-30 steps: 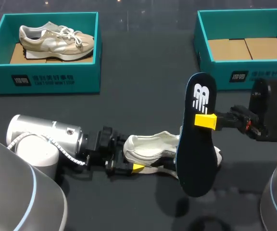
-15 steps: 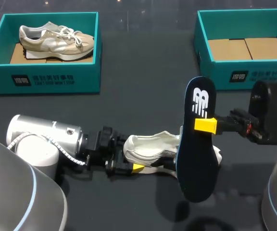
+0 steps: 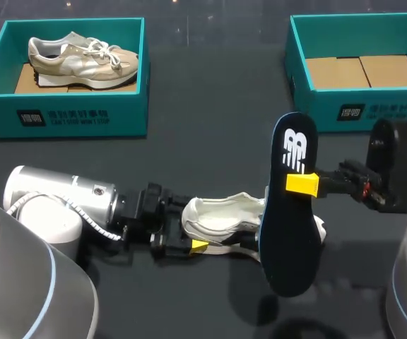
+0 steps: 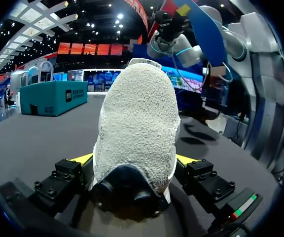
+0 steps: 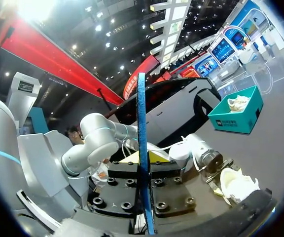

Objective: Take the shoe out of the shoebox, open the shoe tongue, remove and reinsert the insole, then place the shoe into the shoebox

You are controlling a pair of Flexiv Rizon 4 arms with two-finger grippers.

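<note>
- On the dark worktop (image 3: 210, 127), the shoe (image 3: 221, 215) is clamped at its heel by the left pincer (image 4: 133, 159).
- Above its toe end, the insole (image 3: 288, 240) is held on edge, pinched by the right pincer (image 3: 302, 183).
- Reinsertion could be spoiled if the insole is buckled against the collar.

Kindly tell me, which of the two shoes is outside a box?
The shoe on the table, its heel in the left hand; the other shoe lies in the left box.
</note>
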